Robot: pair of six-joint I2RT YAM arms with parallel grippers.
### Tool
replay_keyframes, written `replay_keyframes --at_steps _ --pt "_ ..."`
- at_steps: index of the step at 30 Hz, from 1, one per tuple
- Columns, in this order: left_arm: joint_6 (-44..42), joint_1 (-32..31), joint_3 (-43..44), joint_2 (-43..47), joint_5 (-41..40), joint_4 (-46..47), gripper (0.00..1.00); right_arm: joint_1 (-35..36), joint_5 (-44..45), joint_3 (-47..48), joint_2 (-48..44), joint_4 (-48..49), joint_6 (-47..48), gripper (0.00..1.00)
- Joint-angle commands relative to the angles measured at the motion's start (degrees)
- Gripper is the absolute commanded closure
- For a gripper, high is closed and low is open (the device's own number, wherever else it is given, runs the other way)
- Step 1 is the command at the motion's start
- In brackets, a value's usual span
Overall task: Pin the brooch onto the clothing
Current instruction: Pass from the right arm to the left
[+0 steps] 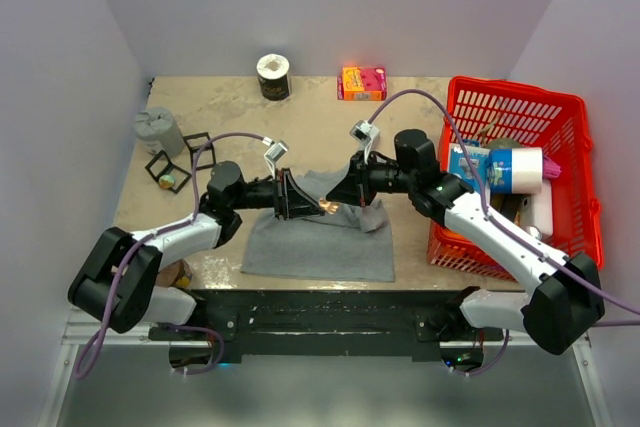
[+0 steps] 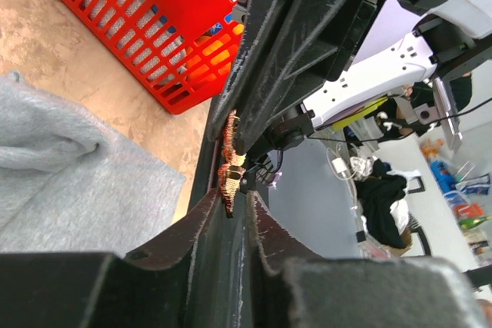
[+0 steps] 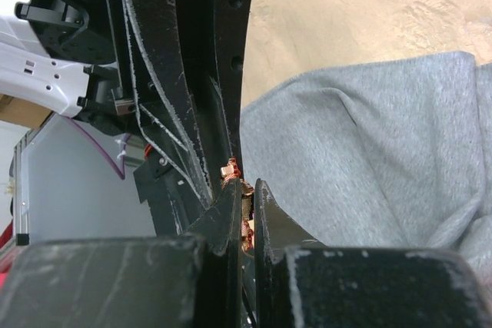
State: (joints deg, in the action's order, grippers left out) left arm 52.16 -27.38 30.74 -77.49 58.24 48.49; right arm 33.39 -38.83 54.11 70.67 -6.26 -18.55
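Note:
The clothing (image 1: pixel 320 247) is a grey tank top lying rumpled on the table between the two arms, also seen in the left wrist view (image 2: pixel 69 167) and the right wrist view (image 3: pixel 369 151). Over its upper part the tiny orange-red brooch (image 1: pixel 328 206) hangs where both grippers meet tip to tip. My right gripper (image 3: pixel 246 186) is shut on the brooch (image 3: pixel 231 168), which shows edge-on between its fingers. My left gripper (image 2: pixel 237 193) has its jaws a narrow gap apart around the brooch's (image 2: pixel 229 170) other end; whether both pads touch it is unclear.
A red basket (image 1: pixel 560 107) holding a bottle and other items stands at the right, also seen in the left wrist view (image 2: pixel 154 36). A tape roll (image 1: pixel 273 75) and an orange box (image 1: pixel 362 82) sit at the back. A grey lump (image 1: pixel 160 132) and black wire frames (image 1: pixel 165 167) are at the left.

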Motion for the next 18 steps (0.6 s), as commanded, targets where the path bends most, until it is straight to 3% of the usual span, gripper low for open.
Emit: replay_keyframes --at_steps 1,4,8,15,18 --pt "3.47 0.31 -0.94 -0.99 -0.32 7.14 0.81 0.36 -1.6 0.56 -0.01 2.22 0.62 1.0" --pt "4.09 0.31 -1.21 -1.61 -0.4 8.46 0.86 0.45 -1.6 0.56 0.08 2.31 0.62 1.0" --pt "4.26 0.31 -1.56 -1.87 -0.67 9.08 1.0 0.54 -1.6 0.39 0.52 2.31 0.79 1.0" --pt "5.05 1.88 -2.96 -1.44 -3.73 9.69 1.0 0.45 2.07 0.3 0.34 1.26 -0.25 1.0" --pt "2.7 4.17 -3.15 0.32 -7.41 6.28 1.0 0.28 7.34 1.17 -0.53 -0.15 -1.14 0.76"
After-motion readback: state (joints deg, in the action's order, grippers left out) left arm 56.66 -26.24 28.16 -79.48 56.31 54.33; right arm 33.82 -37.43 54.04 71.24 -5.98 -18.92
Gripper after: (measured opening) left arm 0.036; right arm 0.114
